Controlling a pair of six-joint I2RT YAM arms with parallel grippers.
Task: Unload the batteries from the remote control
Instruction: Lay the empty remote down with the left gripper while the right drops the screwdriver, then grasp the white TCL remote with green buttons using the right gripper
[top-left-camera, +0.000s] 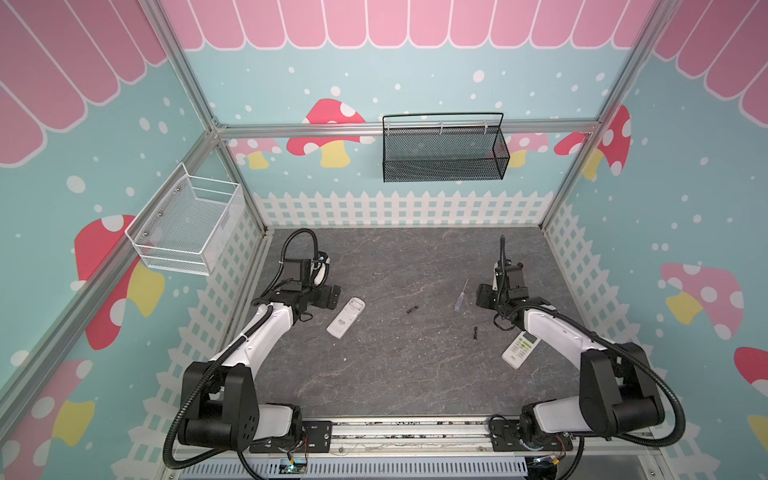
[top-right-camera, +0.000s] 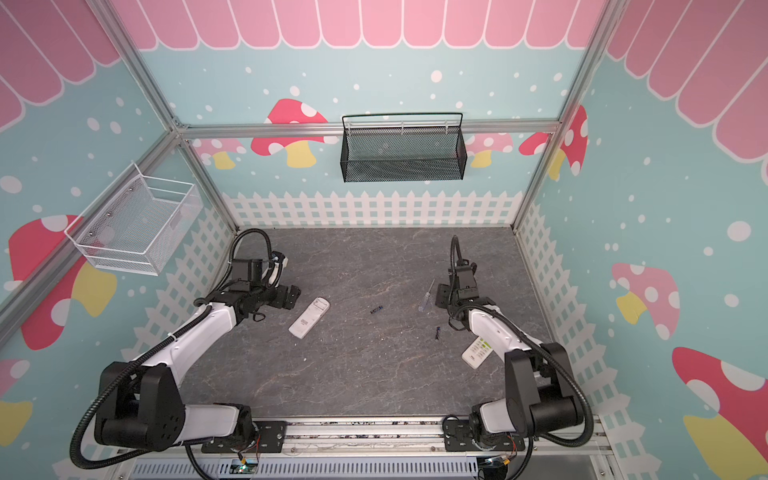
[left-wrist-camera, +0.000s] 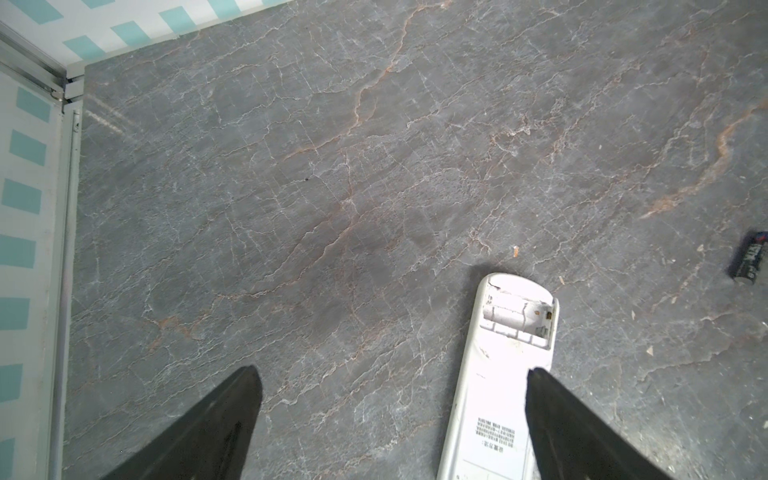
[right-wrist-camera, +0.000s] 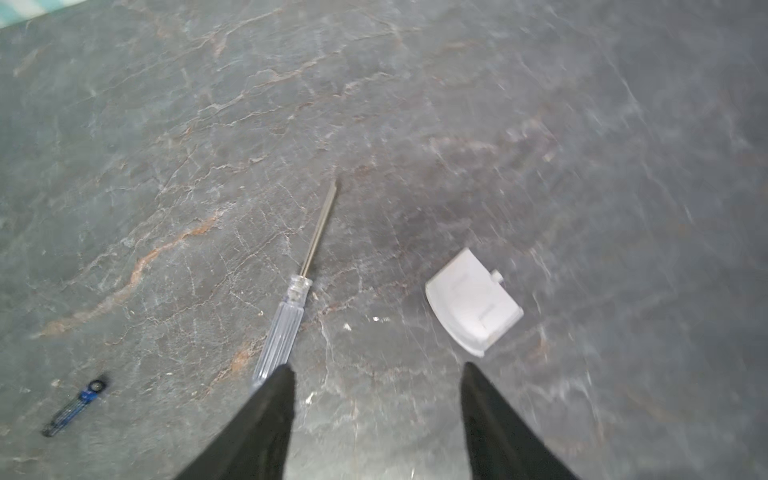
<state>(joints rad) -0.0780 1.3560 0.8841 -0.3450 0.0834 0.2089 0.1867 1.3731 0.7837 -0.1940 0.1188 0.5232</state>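
Left wrist view shows the left pincer (left-wrist-camera: 392, 370) with its jaws wide apart and nothing between them, hanging over one long edge of the face-down white remote (left-wrist-camera: 490, 395). The battery compartment (left-wrist-camera: 519, 318) at that remote's far end is uncovered and looks empty. Further right, near the middle of the grey tabletop (top-left-camera: 395, 374), a dark blue-purple battery (top-left-camera: 412, 309) lies loose and well apart from the remote. Next comes the clear-handled screwdriver (right-wrist-camera: 286, 316), lying flat with its tip pointing towards the back wall. In the right wrist view the right pincer (right-wrist-camera: 377, 368) hangs just beside the screwdriver's handle, jaws apart and empty over bare stone. The white battery cover (right-wrist-camera: 473, 301) lies just on its other side. A second dark battery (top-left-camera: 475, 332) lies nearer the front, close to the face-up remote (top-left-camera: 519, 350), which is partly under the right forearm. Only these two batteries can be found. Judging from this, the first remote is done and the right arm is between steps. The next move probably calls for reaching the face-up remote, turning it onto its buttons and freeing its rear cover. Whether it holds cells cannot be told.
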